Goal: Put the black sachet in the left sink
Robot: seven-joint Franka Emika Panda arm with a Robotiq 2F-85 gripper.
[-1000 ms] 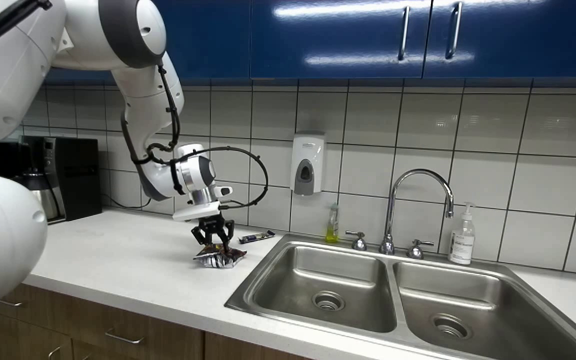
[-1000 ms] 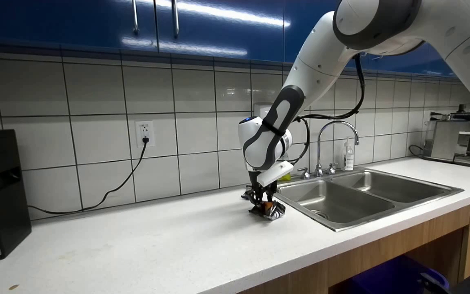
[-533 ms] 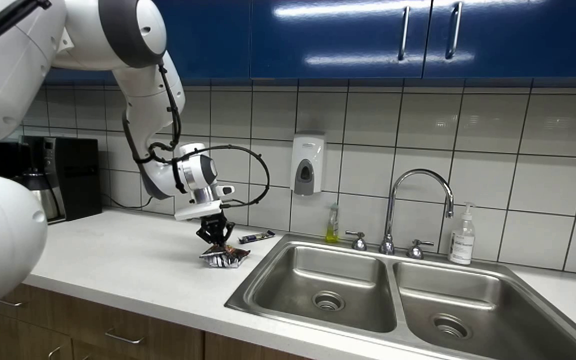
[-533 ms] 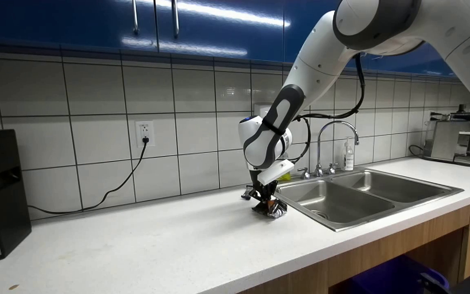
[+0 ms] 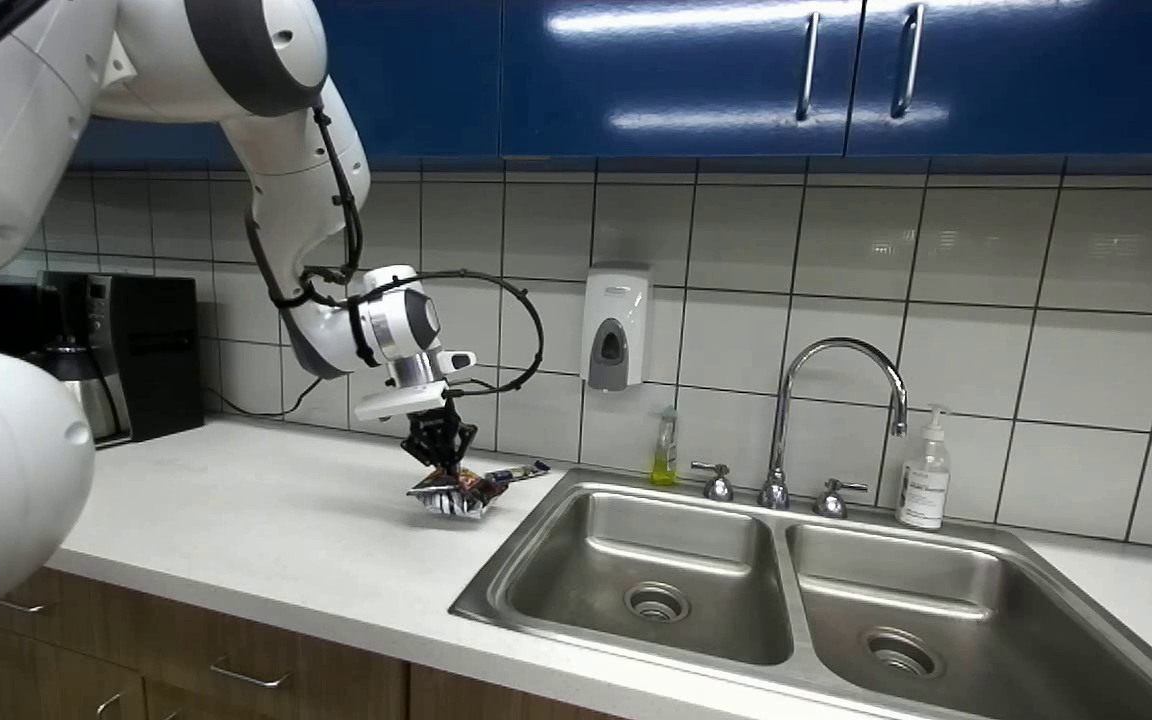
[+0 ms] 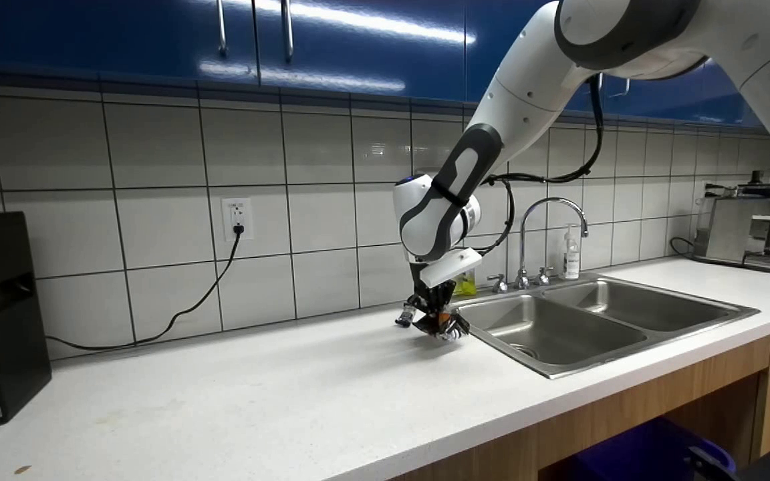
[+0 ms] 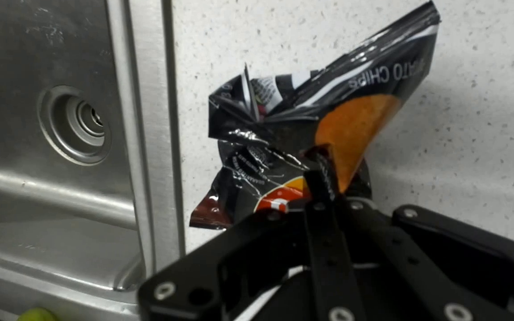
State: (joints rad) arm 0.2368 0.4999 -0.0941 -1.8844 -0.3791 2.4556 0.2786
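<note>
The black sachet is a crinkled chip packet with orange and light markings, seen in both exterior views and in the wrist view. My gripper, in both exterior views and in the wrist view, is shut on a pinched fold near the packet's middle. The packet hangs just above the white counter with a shadow below. The left sink, in both exterior views, is a steel basin with a round drain. In the wrist view the sink lies left of the packet.
A small wrapped bar lies behind the packet near the wall. A tall faucet, a yellow-green bottle and a pump bottle stand behind the sinks. The second basin adjoins. A black machine stands at the counter's far end.
The gripper's fingers have closed on the packet, bunching it. The gripper and packet have then risen slightly off the counter, and the packet now overlaps the wrapped bar in an exterior view.
</note>
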